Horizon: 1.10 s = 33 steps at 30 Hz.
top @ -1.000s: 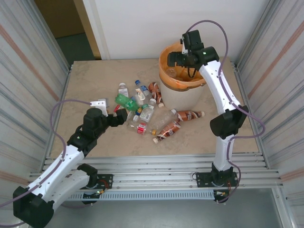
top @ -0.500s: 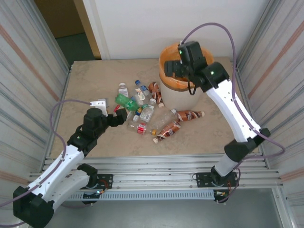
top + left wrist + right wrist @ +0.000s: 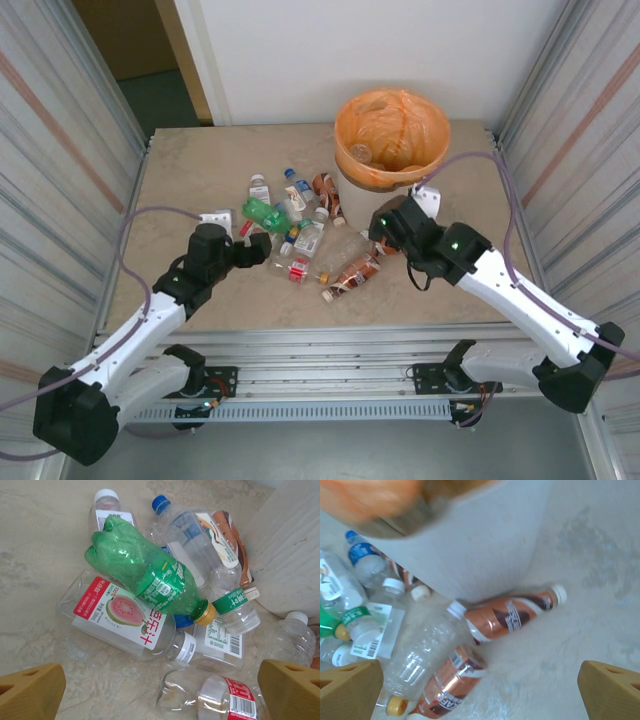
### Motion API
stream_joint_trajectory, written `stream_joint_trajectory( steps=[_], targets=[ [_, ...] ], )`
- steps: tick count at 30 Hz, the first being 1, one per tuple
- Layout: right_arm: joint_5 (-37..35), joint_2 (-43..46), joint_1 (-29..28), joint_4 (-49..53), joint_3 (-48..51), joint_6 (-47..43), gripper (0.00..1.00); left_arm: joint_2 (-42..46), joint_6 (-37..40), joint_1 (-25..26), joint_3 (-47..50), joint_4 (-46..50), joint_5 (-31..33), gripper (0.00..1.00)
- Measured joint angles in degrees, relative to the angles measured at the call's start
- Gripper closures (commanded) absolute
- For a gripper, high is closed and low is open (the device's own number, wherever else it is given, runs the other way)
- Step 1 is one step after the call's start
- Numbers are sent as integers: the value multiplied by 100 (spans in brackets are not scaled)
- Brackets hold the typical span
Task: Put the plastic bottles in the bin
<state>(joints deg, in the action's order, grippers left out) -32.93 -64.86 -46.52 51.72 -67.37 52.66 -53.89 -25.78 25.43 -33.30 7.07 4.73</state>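
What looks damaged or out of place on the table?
The clear bottle with the red barcode label is crumpled, and the green bottle lies slanted across other bottles. No bottle stands upright; nothing looks spilled.

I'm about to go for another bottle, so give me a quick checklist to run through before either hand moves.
1. Left hand open, empty: ok.
2. Right hand open, empty: ok.
3. Green bottle uncovered, nothing lying over it: ok.
4. Brown-labelled bottle flat on the table beside the bin, uncovered: ok.
5. Bin upright, mouth unobstructed: ok.
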Motion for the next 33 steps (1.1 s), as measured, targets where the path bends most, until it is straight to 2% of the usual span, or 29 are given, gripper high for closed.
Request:
stream_joint_trajectory(
  steps=[5,11,13,19,33],
  targets=[
    [398,-96,-173,-391,992,1003,2,-155,-87,0,0,-9,-85,1],
    [1121,-699,-280,-1327,1740,1744,1,-173,-153,0,-13,-11,-87,1],
    [1327,-964,-304,-1606,1794,1891,1,-173,-153,0,-17,-9,-87,1],
    [1698,-1565,-308,-2295,1794,2081,11,-166,-155,-11,-22,-9,-92,1],
    [1954,-2223,-262,-2780,1794,2192,25,-118,-157,-37,-22,-9,-87,1]
  ],
)
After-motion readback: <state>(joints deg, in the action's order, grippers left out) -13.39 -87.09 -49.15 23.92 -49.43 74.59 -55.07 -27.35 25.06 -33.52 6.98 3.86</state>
